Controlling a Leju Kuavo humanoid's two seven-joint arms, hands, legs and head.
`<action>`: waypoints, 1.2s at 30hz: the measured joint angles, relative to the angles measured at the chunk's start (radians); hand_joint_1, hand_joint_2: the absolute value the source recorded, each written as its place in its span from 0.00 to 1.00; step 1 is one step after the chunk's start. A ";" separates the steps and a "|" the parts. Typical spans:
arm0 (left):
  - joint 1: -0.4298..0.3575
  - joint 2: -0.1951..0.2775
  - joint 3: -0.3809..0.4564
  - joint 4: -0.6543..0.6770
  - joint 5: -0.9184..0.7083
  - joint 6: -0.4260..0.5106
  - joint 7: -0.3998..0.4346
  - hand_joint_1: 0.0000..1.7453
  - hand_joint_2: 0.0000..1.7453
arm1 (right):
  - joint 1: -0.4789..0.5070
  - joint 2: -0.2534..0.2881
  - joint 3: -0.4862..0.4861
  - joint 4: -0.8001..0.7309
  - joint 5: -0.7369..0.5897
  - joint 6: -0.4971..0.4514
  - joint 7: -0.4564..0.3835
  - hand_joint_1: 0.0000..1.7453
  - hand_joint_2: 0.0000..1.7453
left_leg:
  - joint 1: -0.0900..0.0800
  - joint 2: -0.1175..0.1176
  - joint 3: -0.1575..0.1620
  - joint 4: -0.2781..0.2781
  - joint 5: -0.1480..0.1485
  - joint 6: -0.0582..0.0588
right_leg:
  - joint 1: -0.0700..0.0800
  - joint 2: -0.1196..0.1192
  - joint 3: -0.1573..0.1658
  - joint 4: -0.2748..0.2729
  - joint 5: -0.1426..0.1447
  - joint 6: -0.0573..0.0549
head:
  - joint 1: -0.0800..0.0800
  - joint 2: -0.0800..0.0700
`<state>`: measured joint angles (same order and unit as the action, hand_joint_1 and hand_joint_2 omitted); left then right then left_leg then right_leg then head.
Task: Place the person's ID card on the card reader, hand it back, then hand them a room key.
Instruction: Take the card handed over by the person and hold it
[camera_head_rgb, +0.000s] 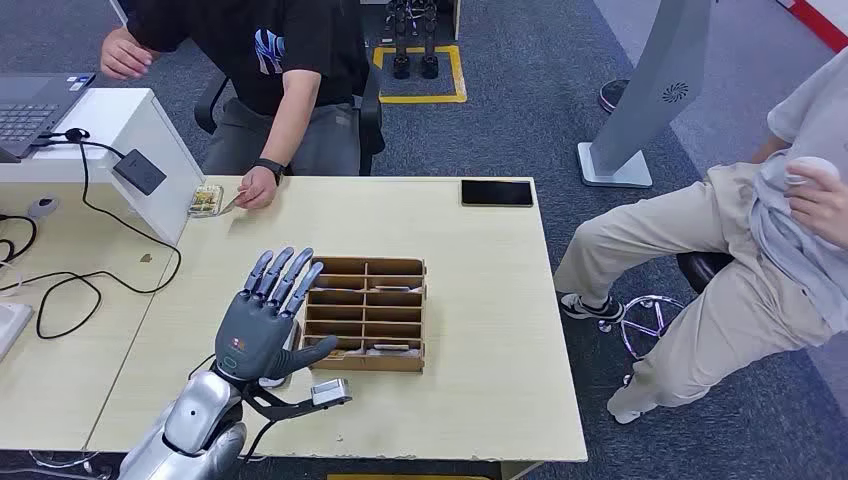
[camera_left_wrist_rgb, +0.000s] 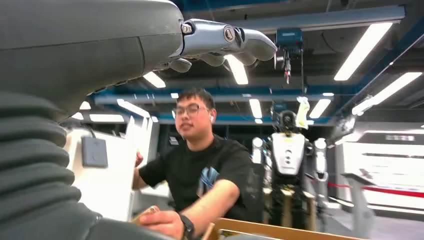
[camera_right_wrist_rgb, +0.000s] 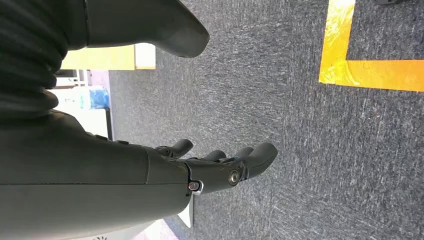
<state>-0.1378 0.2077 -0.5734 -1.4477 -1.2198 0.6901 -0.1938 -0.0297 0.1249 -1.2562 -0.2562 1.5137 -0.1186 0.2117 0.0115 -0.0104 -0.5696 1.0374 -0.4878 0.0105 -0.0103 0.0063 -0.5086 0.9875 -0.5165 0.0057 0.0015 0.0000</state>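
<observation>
While the person (camera_head_rgb: 270, 90) in the black shirt sat at the upper left of the head frame, a hand (camera_head_rgb: 255, 188) resting on the desk (camera_head_rgb: 480, 300), the ID card (camera_head_rgb: 226, 204) lay pinched at that hand's fingertips, just beside a small clear box (camera_head_rgb: 205, 199) and near the white stand carrying the dark card reader (camera_head_rgb: 139, 171). Thin, stiff and light by the look of it, the card would likely slide on the smooth desktop and give little edge to lift; a pinch across its free short end, taken straight from the person's fingers, seemed the safest hold. The robot's left hand (camera_head_rgb: 268, 325) hovered in the lower left of the frame, released, fingers spread and straight, thumb out, holding nothing; it hung over the left edge of the wooden tray (camera_head_rgb: 366, 268) of key slots, well apart from the card. The right hand (camera_right_wrist_rgb: 220, 162) hung over grey carpet, fingers loosely apart and empty. A second person (camera_head_rgb: 760, 250) sat at the right edge.
</observation>
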 joint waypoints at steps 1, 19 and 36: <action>0.002 -0.003 0.000 0.000 0.048 0.000 -0.026 0.00 1.00 | 0.000 0.000 0.000 0.000 0.000 -0.001 0.000 0.00 1.00 | 0.000 0.000 0.000 0.000 0.000 0.000 | 0.000 0.000 0.000 0.000 0.000 0.000 | 0.000 0.000; 0.023 -0.012 -0.045 -0.066 0.520 -0.062 -0.218 0.00 1.00 | 0.002 0.000 -0.001 0.000 0.000 -0.005 -0.006 0.00 1.00 | 0.000 0.000 0.000 0.000 0.000 0.000 | 0.000 0.000 0.000 0.000 0.000 0.000 | 0.000 0.000; 0.047 0.003 -0.067 -0.157 0.693 -0.190 -0.309 0.00 1.00 | 0.002 0.000 -0.005 0.000 0.000 -0.014 -0.013 0.00 1.00 | 0.000 0.000 0.000 0.000 0.000 0.000 | 0.000 0.000 0.000 0.000 0.000 0.000 | 0.000 0.000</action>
<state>-0.0905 0.2102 -0.6406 -1.6048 -0.5263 0.5005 -0.5032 -0.0273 0.1251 -1.2616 -0.2560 1.5137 -0.1331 0.1985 0.0116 -0.0105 -0.5698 1.0374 -0.4877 0.0104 -0.0102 0.0063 -0.5087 0.9876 -0.5165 0.0057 0.0015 0.0000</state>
